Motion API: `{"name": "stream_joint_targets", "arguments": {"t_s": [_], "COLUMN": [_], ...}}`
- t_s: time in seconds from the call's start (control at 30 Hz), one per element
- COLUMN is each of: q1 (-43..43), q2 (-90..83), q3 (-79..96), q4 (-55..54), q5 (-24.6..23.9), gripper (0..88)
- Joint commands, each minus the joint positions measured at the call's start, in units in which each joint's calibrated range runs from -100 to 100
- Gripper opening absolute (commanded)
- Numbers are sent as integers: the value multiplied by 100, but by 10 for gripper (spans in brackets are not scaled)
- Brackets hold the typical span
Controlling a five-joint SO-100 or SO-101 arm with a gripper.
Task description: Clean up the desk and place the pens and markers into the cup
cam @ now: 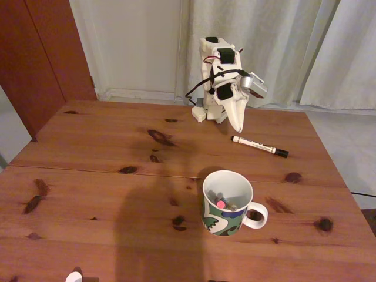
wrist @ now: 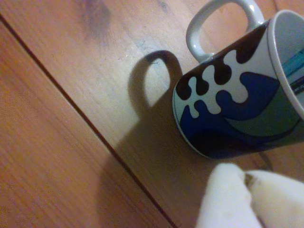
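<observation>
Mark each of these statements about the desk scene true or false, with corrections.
1. One marker lies on the desk. True.
2. The cup is empty. False: pen ends, one pink, show inside.
3. The gripper holds the marker. False: it hangs beside it, holding nothing.
4. The cup stands upright. True.
5. The cup's handle points toward the arm in the fixed view. False: it points right.

The reddish-brown pine worktop, knotted and crossed by a seam, carries a patterned white mug, a black-capped white marker and the arm's base.
</observation>
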Motion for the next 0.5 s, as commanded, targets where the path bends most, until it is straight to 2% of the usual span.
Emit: {"name": "stream_joint_targets", "arguments": {"t_s": [0.0,0.47], "q1": [-205,-237], "q2": [-17,2068], "q3": [-310,-1581], "q4": [-55,5], "q5": [-22,-201], "gripper": [9,9]}}
